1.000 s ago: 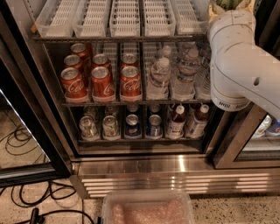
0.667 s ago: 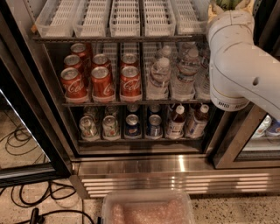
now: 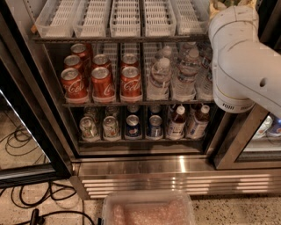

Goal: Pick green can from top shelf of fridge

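The fridge [image 3: 131, 165] stands open in front of me. Its top shelf [image 3: 118, 38] carries a row of clear ribbed lane trays [image 3: 125, 17], and the lanes I can see hold nothing. No green can shows; the right end of the shelf is hidden behind my white arm [image 3: 243, 61]. My gripper [image 3: 230, 5] is at the top right edge of the view, above the arm's big joint and next to the right end of the top shelf. Only a small tan part of it shows.
Red cola cans [image 3: 103, 81] and water bottles [image 3: 184, 74] fill the middle shelf. Mixed cans and bottles [image 3: 131, 125] stand on the bottom shelf. The black-edged glass door [image 3: 26, 132] hangs open at left. Cables [image 3: 26, 197] lie on the floor. A clear plastic bin [image 3: 149, 211] sits below.
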You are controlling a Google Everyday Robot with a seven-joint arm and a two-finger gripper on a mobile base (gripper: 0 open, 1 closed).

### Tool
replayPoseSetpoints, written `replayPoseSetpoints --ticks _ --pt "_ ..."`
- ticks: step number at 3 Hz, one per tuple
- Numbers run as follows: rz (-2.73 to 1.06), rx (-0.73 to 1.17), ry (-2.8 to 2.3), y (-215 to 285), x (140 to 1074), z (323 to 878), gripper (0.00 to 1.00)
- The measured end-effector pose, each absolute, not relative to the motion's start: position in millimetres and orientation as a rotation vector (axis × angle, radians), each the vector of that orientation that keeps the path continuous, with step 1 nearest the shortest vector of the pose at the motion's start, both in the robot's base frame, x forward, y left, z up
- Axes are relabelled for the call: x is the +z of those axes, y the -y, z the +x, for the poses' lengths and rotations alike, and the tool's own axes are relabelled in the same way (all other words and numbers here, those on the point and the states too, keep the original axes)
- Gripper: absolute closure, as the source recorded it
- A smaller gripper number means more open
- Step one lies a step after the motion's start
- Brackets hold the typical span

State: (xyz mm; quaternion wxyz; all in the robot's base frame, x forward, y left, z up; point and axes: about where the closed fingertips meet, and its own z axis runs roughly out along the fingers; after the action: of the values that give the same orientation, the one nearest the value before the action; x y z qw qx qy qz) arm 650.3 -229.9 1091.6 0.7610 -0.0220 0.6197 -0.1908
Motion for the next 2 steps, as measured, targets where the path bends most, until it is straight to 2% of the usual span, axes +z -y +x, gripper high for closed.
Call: replayPoseSetpoints --ticks 2 --pt "0.004 -0.249 -1.291 197 1135 606 1.0"
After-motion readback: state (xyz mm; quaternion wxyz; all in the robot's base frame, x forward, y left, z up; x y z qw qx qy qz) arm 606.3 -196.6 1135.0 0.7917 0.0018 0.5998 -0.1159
